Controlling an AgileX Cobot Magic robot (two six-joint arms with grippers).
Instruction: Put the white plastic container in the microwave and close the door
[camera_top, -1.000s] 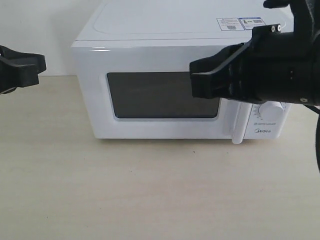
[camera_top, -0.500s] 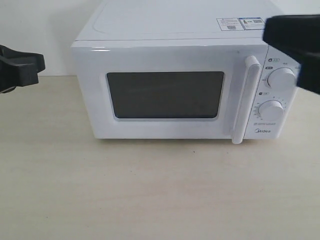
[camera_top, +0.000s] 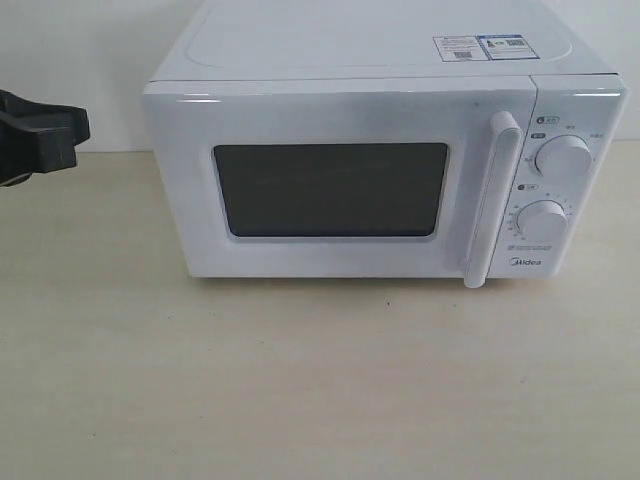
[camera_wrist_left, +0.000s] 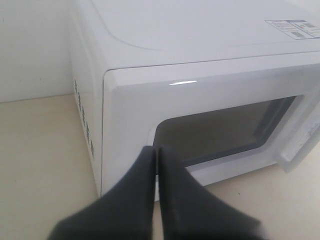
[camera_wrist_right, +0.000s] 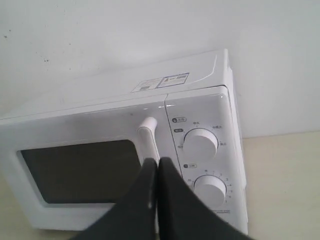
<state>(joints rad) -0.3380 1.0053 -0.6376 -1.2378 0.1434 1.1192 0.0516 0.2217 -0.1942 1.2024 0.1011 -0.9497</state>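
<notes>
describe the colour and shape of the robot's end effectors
Both are matte black. The left end effector has two smooth fingers, broad at the base and tapering to narrow tips; the right end effector looks the same. No cables, markings or labels show on either.

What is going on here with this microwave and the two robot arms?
Nothing is being held. The microwave stands on the table with its door closed. The left tool, shut and empty, hangs off the microwave's left side; the right tool, also shut and empty, faces the handle without touching. The white plastic container shows in no view; the dark window hides whether it is inside.
</notes>
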